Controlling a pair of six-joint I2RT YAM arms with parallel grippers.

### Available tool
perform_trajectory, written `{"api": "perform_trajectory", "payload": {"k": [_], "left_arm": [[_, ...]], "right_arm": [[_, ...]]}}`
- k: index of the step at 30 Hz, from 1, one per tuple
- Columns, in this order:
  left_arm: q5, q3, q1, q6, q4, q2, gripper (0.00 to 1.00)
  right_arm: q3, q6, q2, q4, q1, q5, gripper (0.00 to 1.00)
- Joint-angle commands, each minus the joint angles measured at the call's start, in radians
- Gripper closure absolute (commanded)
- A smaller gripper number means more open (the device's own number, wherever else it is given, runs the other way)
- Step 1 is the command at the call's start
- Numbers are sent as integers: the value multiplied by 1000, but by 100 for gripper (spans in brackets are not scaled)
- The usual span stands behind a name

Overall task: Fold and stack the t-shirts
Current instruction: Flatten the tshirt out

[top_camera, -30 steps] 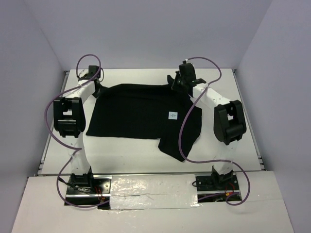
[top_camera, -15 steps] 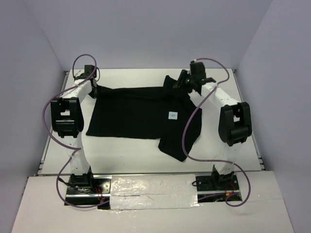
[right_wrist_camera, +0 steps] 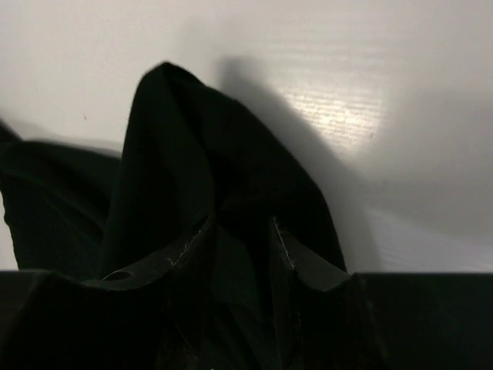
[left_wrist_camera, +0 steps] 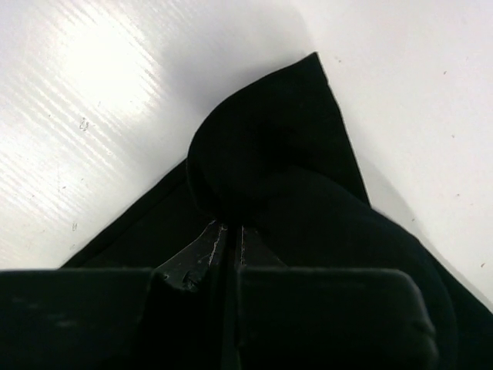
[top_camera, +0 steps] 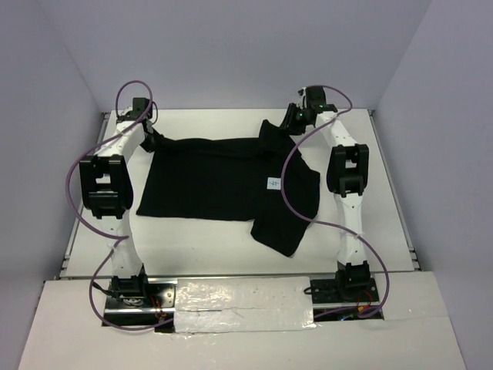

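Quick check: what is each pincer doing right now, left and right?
Left pincer: shut on a corner of the t-shirt.
Right pincer: jaws apart with cloth between them; whether it grips cannot be told.

Soft, even light falls from above in the top view. Both wrist views show bright glare on the white table (left_wrist_camera: 100,85). Soft shadows edge the black t-shirt (left_wrist_camera: 269,154), whose folds lose detail.

Pale lavender walls (top_camera: 231,46) are closing in a white table (top_camera: 200,239) on three sides — soft light is glaring off its ribbed surface.
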State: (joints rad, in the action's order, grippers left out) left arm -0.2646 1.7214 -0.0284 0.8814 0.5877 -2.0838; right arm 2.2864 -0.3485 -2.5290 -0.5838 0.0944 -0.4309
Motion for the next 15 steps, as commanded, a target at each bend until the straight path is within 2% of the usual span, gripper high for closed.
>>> {"api": "perform_trajectory", "payload": {"k": [1,10,15], "left_arm": [[24,24,-1,-19,5,-1,100],[48,12,-1,-1,-5,-7,100],[59,-5,-2,-4,-14,4,100]], "right_arm": [[-13,43,36,-23,8,-74,60],[-34,59,33,-37,8,-63,70],[-96,69,59,-36,11,-5,65]]}}
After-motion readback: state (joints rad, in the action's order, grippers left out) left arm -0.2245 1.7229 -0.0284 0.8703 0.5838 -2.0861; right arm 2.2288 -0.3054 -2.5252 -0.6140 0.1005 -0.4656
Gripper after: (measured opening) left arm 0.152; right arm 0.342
